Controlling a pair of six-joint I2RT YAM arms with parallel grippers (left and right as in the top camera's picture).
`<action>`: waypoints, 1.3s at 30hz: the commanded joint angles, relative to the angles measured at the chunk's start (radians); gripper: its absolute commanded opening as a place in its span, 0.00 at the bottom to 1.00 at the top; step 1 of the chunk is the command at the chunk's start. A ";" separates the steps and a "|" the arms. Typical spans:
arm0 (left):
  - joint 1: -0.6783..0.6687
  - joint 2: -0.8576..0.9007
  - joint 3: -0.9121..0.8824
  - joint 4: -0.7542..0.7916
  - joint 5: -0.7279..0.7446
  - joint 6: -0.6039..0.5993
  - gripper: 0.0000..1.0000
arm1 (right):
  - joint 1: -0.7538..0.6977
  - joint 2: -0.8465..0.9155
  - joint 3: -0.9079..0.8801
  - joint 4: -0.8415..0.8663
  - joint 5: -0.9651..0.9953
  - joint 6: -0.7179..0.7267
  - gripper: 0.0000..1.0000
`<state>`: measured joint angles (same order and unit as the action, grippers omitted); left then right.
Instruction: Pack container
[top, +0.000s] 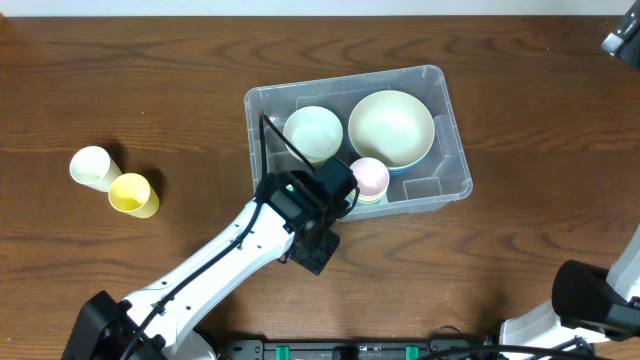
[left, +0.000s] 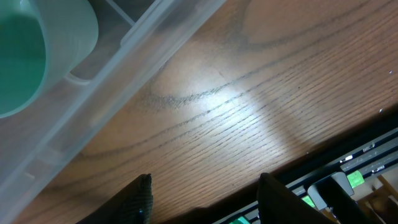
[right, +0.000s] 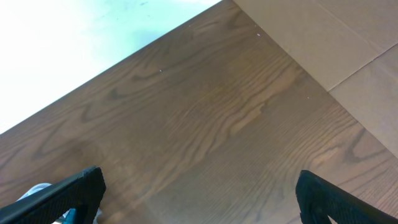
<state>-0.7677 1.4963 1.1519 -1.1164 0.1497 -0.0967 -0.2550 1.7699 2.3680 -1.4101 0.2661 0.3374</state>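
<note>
The clear plastic container (top: 440, 80) stands at the table's middle. It holds two cream bowls (top: 313, 133) (top: 391, 128) and a pink cup (top: 369, 176) stacked on other cups at its front wall. My left gripper (top: 316, 248) is open and empty, low over the wood just in front of the container's front left corner. In the left wrist view the open fingers (left: 205, 186) frame bare table, with the container wall (left: 124, 56) and a green cup (left: 25, 56) behind it at upper left. My right gripper (right: 199, 186) is open and empty over bare wood.
A white cup (top: 90, 167) and a yellow cup (top: 132, 194) stand together at the table's left. The right arm's base (top: 600, 300) is at the bottom right corner. A black rail (left: 348, 168) runs along the table's front edge.
</note>
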 joint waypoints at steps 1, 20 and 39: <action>-0.002 0.001 -0.003 0.008 -0.012 0.017 0.55 | -0.006 -0.002 -0.001 0.000 0.011 0.018 0.99; -0.002 0.002 -0.004 0.068 -0.105 0.016 0.55 | -0.006 -0.002 -0.001 0.000 0.011 0.018 0.99; 0.004 0.002 -0.004 0.158 -0.257 0.012 0.56 | -0.006 -0.002 -0.001 0.000 0.011 0.018 0.99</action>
<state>-0.7685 1.4963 1.1519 -0.9661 -0.0532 -0.0967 -0.2550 1.7699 2.3680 -1.4101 0.2661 0.3374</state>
